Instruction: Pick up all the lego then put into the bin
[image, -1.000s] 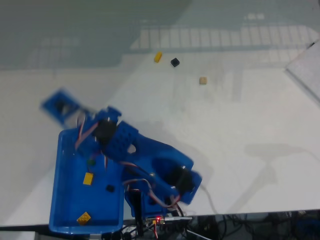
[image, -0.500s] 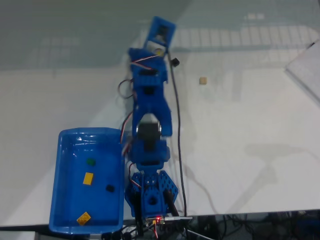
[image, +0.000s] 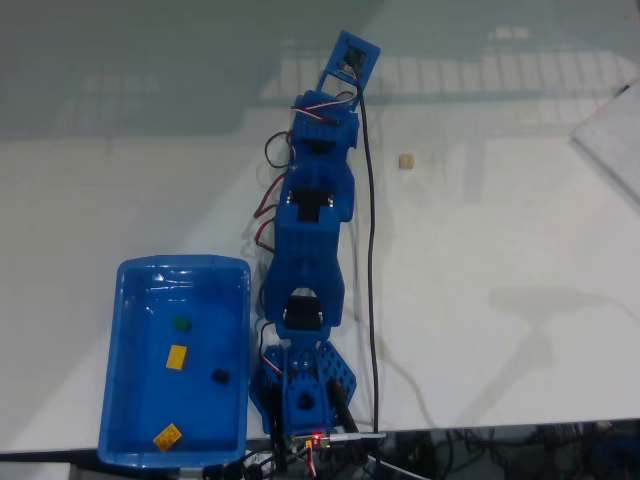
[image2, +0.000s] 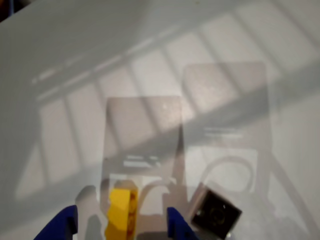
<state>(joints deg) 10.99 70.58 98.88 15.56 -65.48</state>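
Bricks already sorted lie loose in the blue bin (image: 112, 360): a dark green one (image: 180, 323), two yellow ones (image: 177, 357) and a black one (image: 219, 376), all well apart from each other, which suggests they were dropped in rather than placed. The bin sits just beside the arm's base (image: 300, 385), so each delivery calls for only a short swing. Out on the white table (image: 500, 250), a tan brick (image: 406, 161) waits well to the right of the arm in the fixed view. In the wrist view the gripper (image2: 122, 225) has its two blue fingertips (image2: 62, 226) spread apart, straddling a yellow brick (image2: 121, 212) without touching it (a black brick (image2: 216, 215) lies just to its right). The arm is stretched almost straight away from its base, the wrist reaching far across the table, seemingly lined up to close on the yellow brick.
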